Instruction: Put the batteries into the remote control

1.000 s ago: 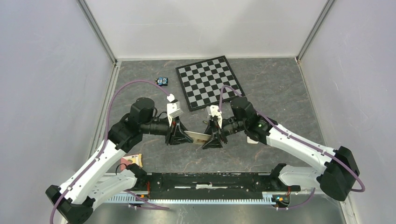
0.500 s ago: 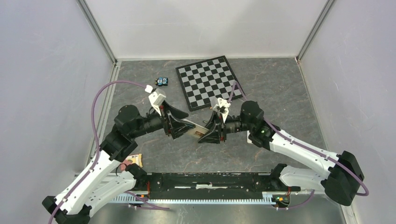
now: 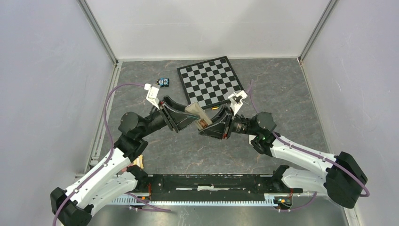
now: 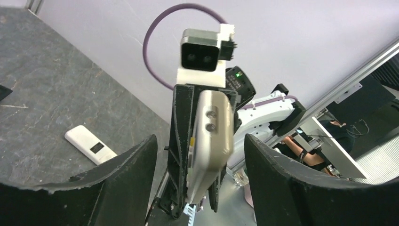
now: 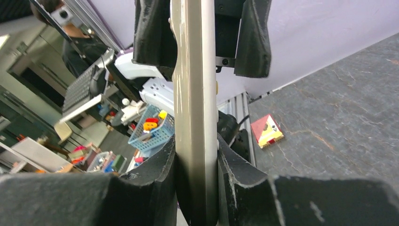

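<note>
The remote control (image 3: 197,114) is up in the air between the two arms, just in front of the near edge of the checkerboard (image 3: 211,82). The right hand (image 3: 207,126) has it clamped. In the right wrist view both black fingers (image 5: 160,174) press against the remote's sides and you see it edge-on. The left hand (image 3: 182,117) is spread wide, with a finger on each side of the remote and a clear gap on both, so it isn't touching it. In the left wrist view the remote shows a tan face with two little holes.

On the grey surface (image 3: 282,89) there's a plain white slab with a dark slot (image 4: 90,145), a small blue gadget (image 3: 163,82) left of the board, and a red and yellow packet (image 5: 267,130) near the left arm's base.
</note>
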Controlling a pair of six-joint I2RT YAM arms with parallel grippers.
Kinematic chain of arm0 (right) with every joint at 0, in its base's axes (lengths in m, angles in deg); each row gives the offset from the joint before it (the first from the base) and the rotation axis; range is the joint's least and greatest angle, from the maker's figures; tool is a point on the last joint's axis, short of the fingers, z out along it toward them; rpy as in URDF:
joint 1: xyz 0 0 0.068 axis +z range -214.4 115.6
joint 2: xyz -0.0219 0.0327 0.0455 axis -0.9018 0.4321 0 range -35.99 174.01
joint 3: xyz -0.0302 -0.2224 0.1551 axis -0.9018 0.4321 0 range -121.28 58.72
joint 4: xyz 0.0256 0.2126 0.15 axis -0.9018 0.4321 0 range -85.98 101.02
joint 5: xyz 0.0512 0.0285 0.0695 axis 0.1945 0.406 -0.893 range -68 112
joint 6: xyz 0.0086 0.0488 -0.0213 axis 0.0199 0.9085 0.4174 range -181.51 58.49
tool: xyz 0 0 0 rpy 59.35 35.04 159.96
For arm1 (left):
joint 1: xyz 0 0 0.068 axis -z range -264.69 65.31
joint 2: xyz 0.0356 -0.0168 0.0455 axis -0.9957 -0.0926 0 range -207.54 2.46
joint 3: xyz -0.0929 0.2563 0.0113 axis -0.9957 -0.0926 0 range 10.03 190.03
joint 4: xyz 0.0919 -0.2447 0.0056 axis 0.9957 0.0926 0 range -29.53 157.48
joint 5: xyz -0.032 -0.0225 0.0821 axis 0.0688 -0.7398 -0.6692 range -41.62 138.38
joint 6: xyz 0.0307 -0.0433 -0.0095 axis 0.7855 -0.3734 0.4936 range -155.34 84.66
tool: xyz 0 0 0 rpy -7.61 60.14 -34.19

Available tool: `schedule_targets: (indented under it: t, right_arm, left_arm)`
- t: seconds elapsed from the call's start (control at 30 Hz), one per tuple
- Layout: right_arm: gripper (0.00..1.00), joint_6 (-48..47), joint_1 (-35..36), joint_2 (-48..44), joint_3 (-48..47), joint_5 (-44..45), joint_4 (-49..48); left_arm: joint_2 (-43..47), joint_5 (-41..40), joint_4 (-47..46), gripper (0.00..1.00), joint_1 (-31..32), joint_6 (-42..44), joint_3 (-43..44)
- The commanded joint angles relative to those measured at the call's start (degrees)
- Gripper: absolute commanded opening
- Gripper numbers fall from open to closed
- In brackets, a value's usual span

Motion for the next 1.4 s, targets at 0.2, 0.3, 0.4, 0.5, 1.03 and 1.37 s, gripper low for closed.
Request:
schedule_targets:
  t: [0.2,0.3,0.4,0.5,1.03,1.37]
  right_arm:
    - [0.0,8.1,0.11,1.93,1.01,1.74,-10.87]
    - [0.0,7.6,0.13,2.19,0.68,1.5,-9.77]
    - [0.0,7.24,0.11,2.4,0.6,1.12,-8.75]
    - [0.0,7.07,0.11,2.57,0.56,0.84,-7.99]
    - [0.9,-16.68,-4.21,-12.0,-1.91,14.22,22.92]
    - [0.69,-25.91,-4.64,-5.93,-8.92,36.5,45.42]
  left_arm:
    - [1.12,-3.39,-4.24,0.77,-0.06,-1.5,-0.04]
    - [0.88,-5.36,-2.71,0.7,-0.1,-1.24,0.36]
    - [0.49,-7.68,-0.94,0.62,-0.06,-1.76,0.74]
    - [-0.37,-7.59,-1.19,0.55,-0.06,-2.71,0.74]
    - [3.79,-5.07,8.73,0.02,-0.02,14.51,-0.66]
    - [10.38,-18.74,21.84,0.02,-0.06,22.16,-0.01]
